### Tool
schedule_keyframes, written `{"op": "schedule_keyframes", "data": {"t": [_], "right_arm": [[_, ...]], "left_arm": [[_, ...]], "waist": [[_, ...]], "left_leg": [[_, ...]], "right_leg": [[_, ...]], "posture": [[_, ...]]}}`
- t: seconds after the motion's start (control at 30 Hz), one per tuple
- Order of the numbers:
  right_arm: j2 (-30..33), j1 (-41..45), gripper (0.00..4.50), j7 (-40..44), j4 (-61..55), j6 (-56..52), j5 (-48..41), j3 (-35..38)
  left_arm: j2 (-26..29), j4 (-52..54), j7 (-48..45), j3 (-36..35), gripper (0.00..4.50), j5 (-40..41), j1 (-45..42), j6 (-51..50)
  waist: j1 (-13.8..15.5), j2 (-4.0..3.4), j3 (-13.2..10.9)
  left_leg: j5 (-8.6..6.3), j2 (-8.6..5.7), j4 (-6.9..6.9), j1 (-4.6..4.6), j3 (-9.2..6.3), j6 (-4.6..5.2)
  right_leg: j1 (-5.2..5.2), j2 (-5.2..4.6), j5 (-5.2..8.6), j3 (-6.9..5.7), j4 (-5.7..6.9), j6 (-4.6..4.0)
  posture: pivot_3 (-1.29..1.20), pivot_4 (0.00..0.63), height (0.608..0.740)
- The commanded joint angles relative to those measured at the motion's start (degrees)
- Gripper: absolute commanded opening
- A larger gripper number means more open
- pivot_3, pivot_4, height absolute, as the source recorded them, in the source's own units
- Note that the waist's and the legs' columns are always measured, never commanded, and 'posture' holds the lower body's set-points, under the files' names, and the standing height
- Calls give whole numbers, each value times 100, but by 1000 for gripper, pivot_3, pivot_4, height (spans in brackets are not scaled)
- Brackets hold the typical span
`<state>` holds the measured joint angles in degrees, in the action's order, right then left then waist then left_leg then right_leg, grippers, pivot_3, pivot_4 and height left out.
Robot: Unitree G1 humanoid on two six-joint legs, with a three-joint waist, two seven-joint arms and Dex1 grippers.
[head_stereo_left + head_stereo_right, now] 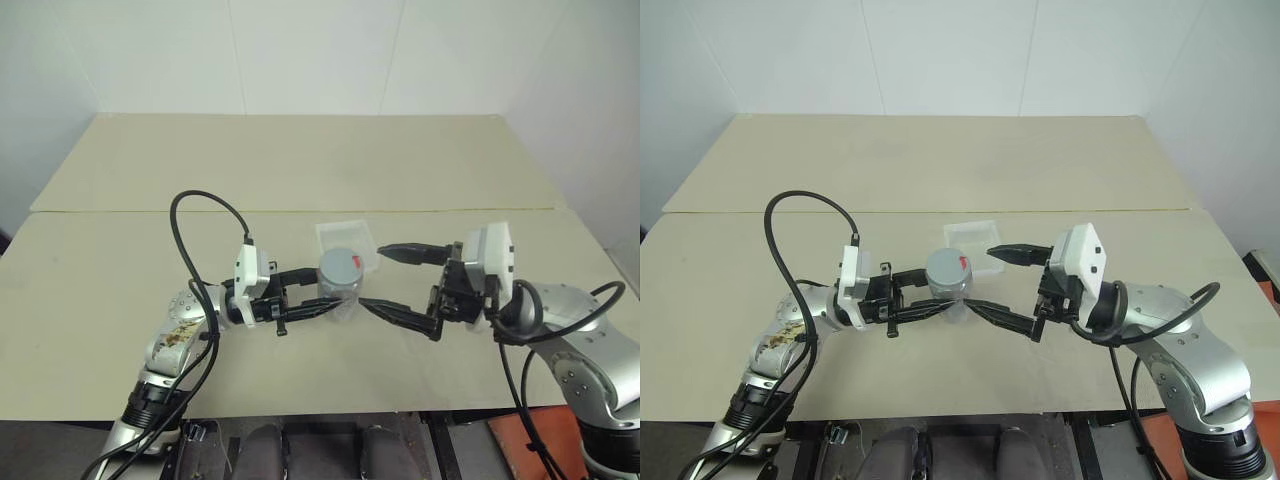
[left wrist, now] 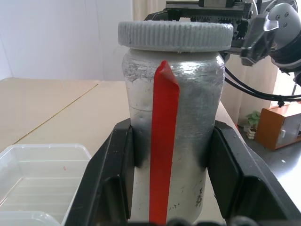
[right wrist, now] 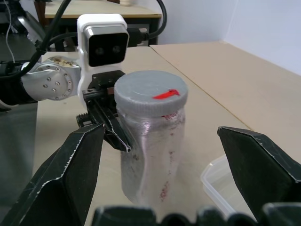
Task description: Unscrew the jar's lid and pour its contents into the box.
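The jar (image 1: 340, 292) is held upright above the table, its frosted body marked with a red strip (image 2: 162, 141). My left gripper (image 1: 318, 290) is shut on the jar's body, one finger (image 2: 110, 179) on each side. A grey ribbed lid (image 3: 150, 92) with a small red mark sits on top of the jar. My right gripper (image 1: 390, 280) stands open just to the right of the jar, level with the lid, its fingers (image 3: 70, 174) apart and not touching it. The box (image 1: 347, 240), a shallow clear tray, lies on the table just behind the jar. The contents cannot be made out.
The beige table (image 1: 300, 160) spreads wide behind the box, with a seam (image 1: 150, 211) running across it. A black cable (image 1: 200, 215) loops up from my left arm. An orange object (image 1: 515, 445) sits below the table's front edge at the right.
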<state>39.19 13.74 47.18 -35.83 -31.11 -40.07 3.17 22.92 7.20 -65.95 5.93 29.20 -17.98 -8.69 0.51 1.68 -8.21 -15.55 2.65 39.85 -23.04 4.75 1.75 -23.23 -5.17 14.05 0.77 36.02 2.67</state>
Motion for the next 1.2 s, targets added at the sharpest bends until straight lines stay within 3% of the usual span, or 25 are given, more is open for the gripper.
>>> {"op": "schedule_keyframes", "data": {"t": [0.03, 0.6, 1.2], "right_arm": [[-138, 306, 4455, -87, -31, 41, 17, -146], [-745, 1058, 4455, -300, 372, 79, 433, -669], [-391, 660, 4455, -249, 296, 23, 348, -217]], "left_arm": [[-69, 81, -2, 46, 1843, -6, -124, 111], [-130, 123, 29, 123, 1843, -15, -115, 117], [-69, 34, -34, 62, 1843, -6, -88, 219]], "waist": [[-1, 0, 0], [7, 0, 0], [9, 0, 0]], "left_leg": [[0, 0, 0, 0, 0, 0], [0, -2, 1, -3, 1, 0], [0, -1, 0, -2, 1, 0]], "right_leg": [[0, 0, 0, 0, 1, 0], [-2, -1, 0, -1, 0, 0], [-2, -1, 0, -1, 1, 0]], "posture": [[0, 150, 740], [0, 150, 740], [0, 150, 740]]}}
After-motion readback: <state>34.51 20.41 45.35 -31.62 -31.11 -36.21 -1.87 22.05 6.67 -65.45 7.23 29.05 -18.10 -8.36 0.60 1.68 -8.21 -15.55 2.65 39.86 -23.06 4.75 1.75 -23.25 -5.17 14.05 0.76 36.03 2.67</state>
